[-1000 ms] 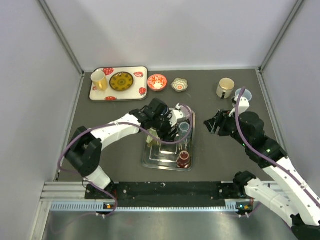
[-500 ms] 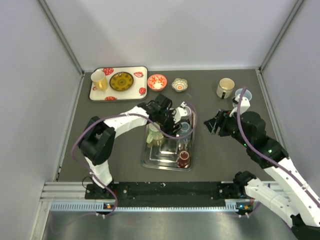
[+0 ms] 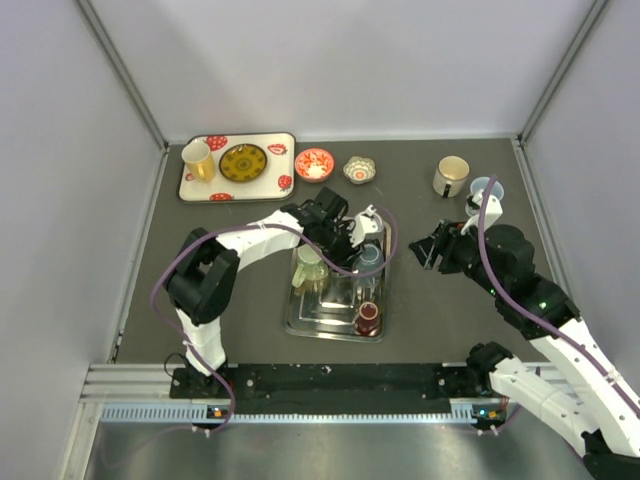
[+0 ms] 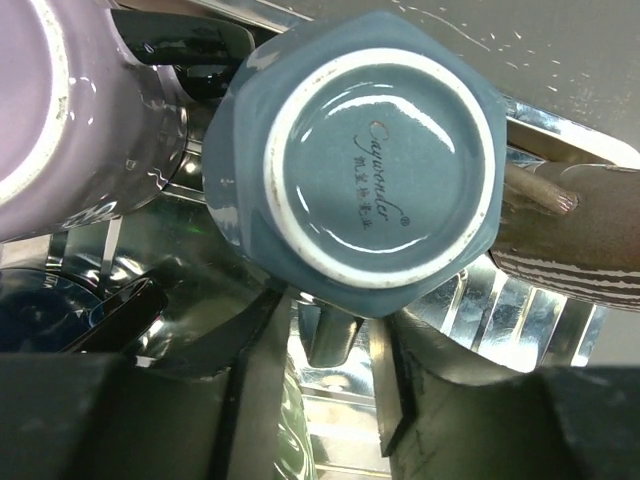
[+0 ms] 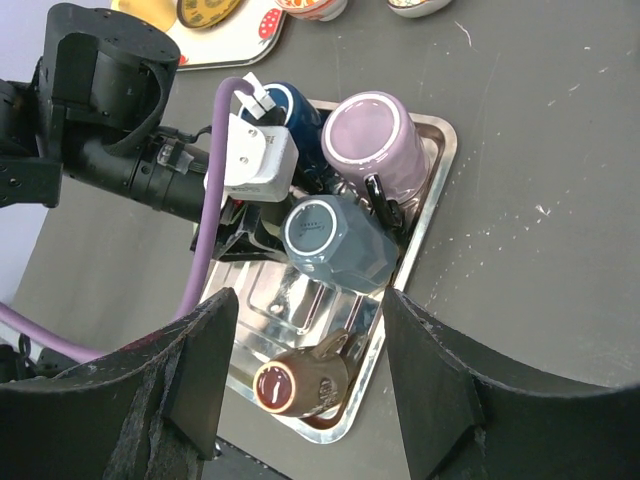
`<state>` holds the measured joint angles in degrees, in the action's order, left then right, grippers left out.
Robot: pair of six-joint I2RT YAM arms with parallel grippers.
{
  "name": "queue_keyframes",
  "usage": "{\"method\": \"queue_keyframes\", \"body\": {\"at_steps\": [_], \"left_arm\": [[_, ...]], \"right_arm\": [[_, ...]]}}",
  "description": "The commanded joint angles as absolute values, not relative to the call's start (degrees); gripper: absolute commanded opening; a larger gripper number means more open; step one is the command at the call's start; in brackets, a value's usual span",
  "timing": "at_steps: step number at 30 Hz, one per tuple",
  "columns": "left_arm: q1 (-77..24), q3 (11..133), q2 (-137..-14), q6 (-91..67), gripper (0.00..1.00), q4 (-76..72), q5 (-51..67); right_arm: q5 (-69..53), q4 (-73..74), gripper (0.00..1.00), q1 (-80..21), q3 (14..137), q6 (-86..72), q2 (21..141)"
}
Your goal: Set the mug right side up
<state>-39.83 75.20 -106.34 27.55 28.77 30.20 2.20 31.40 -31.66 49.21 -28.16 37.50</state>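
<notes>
A blue-grey hexagonal mug (image 4: pixel 380 170) stands upside down, leaning, in the metal tray (image 3: pixel 300 325). It also shows in the top view (image 3: pixel 368 258) and the right wrist view (image 5: pixel 335 240). My left gripper (image 4: pixel 330 375) is open, its fingers on either side of the mug's handle (image 4: pixel 335 335) with gaps on both sides. In the top view the left gripper (image 3: pixel 350 245) sits over the tray's far end. My right gripper (image 3: pixel 428 248) is open and empty, hovering to the right of the tray.
The tray also holds a purple mug (image 5: pixel 375 145), a dark blue mug (image 5: pixel 290 110), a green mug (image 3: pixel 310 268) and a brown mug (image 5: pixel 300 380). A patterned tray (image 3: pixel 237 166), two small bowls, a cream mug (image 3: pixel 451 176) and a small cup (image 3: pixel 487 190) stand at the back.
My left arm has swung its elbow forward and the gripper has closed in on the blue-grey mug, uncovering the green mug. The right arm has barely moved.
</notes>
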Motion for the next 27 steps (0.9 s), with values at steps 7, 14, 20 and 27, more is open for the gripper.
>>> {"method": "queue_keyframes", "body": {"at_steps": [7, 14, 20, 27], "left_arm": [[-39.90, 76.55, -106.97, 25.49, 0.11, 27.16, 30.32], [-40.52, 74.18, -105.03, 24.08, 0.00, 25.66, 29.18], [-41.83, 71.02, -100.20, 22.77, 0.00, 24.87, 28.22], [-42.98, 69.26, -92.56, 22.41, 0.00, 26.54, 25.67]], "right_arm": [[1.67, 31.29, 0.60, -32.08, 50.10, -29.00, 36.21], [1.14, 31.29, 0.60, -32.08, 50.19, -29.71, 35.95], [1.32, 31.38, 0.60, -32.08, 50.27, -30.06, 35.07], [1.32, 31.99, 0.60, -32.08, 51.50, -29.79, 34.72]]}}
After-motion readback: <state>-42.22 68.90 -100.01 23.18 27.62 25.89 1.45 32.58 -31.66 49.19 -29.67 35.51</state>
